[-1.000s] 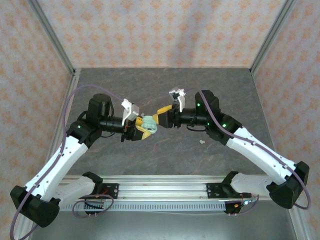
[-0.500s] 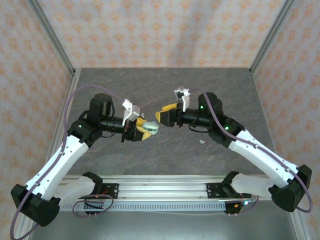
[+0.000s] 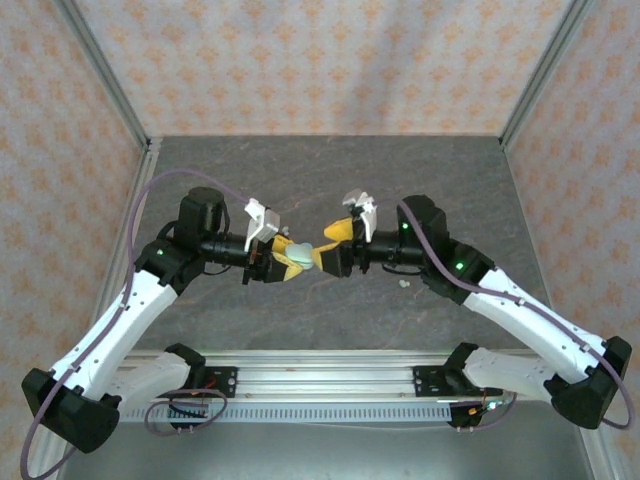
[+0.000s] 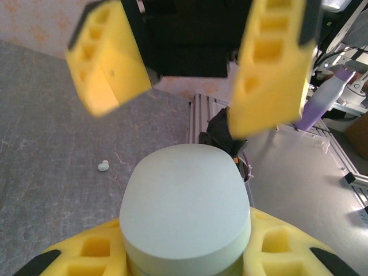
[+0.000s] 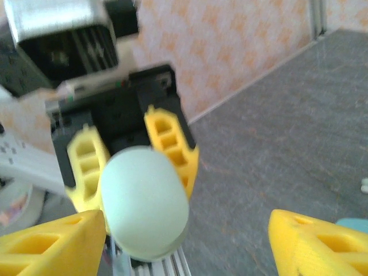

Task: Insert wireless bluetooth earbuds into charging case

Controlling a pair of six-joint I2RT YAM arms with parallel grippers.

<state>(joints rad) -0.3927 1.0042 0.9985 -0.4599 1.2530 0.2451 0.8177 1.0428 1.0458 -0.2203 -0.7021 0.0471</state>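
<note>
A pale mint oval charging case (image 3: 299,257) with its lid down is held above the table, my left gripper (image 3: 292,258) shut on it. In the left wrist view the case (image 4: 184,201) sits between my yellow fingers (image 4: 86,250). My right gripper (image 3: 330,247) faces it, open wide, with its tips right at the case's end. In the right wrist view the case (image 5: 144,201) lies ahead of my spread fingertips (image 5: 57,244). One tiny pale earbud (image 3: 404,284) lies on the table under the right arm. The same earbud (image 4: 103,166) shows in the left wrist view.
The dark stone-patterned tabletop (image 3: 320,180) is walled at the back and both sides. An aluminium rail (image 3: 320,375) runs along the near edge. A light-blue sliver (image 5: 352,223) sits beside my right finger in the right wrist view; I cannot tell what it is.
The right gripper drew back from the case, rolled its jaws, and has come in close to the case again. The left gripper has kept hold of the case, almost still.
</note>
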